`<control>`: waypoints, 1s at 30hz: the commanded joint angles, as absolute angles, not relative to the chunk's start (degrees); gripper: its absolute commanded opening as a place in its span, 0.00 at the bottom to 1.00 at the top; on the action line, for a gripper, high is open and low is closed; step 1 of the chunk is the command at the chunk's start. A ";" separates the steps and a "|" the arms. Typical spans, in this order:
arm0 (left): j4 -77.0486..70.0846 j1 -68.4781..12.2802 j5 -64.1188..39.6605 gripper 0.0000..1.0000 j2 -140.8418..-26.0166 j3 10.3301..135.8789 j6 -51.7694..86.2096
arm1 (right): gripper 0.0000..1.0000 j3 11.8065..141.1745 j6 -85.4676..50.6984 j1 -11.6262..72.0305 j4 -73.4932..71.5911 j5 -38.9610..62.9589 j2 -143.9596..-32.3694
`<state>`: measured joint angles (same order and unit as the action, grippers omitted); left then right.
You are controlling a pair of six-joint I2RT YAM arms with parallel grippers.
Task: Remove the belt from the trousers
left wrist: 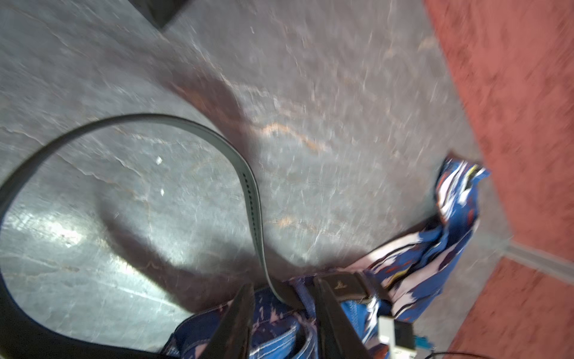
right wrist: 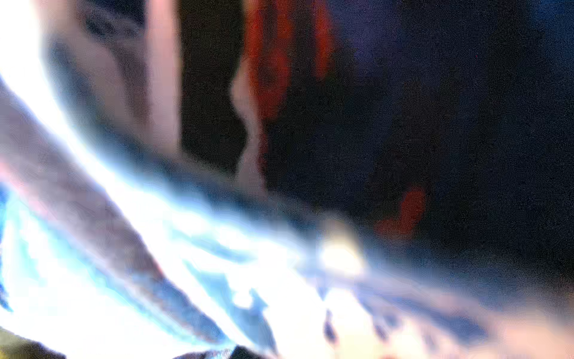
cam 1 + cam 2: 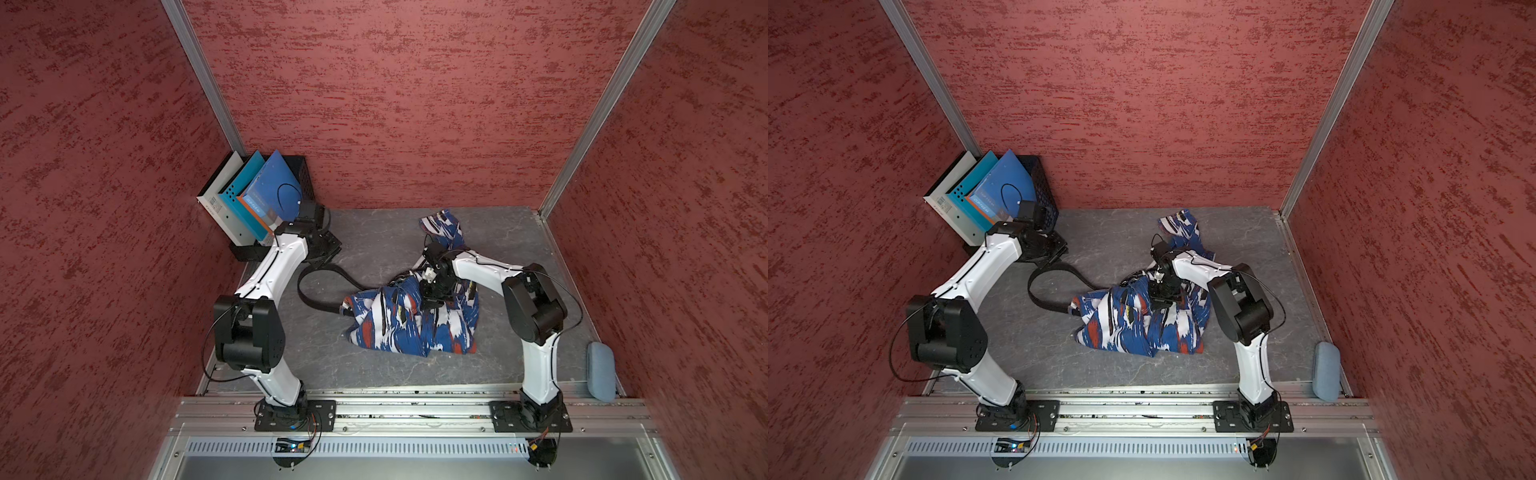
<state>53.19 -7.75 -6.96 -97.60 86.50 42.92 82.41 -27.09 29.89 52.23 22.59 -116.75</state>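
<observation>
Partly done: the belt (image 1: 250, 192) loops over the surface (image 3: 374, 374) at nine o'clock of the trousers (image 3: 407, 328), one end not yet free. Left hand (image 1: 283, 284) gapes, empty; right hand (image 3: 432, 301), down on the cloth, grip unclear.

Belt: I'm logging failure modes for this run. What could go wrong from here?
1. The left gripper has open jaws, so the belt may slip free.
2. The belt is still threaded in the trousers; pulling could drag them unless the right gripper pins them.
3. The left gripper is close to the book rack and may hit it.
</observation>
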 commanded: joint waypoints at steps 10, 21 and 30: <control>50.97 -15.75 -16.82 0.33 -106.53 81.63 41.08 | 0.21 98.32 -23.06 29.55 65.13 7.57 -116.65; 54.17 -16.44 -9.37 0.33 -106.44 82.98 36.93 | 0.30 114.03 4.43 32.90 59.13 9.08 -122.80; 33.55 -7.93 -23.54 0.34 -96.08 63.71 52.77 | 0.29 110.04 11.00 35.58 47.36 12.73 -125.40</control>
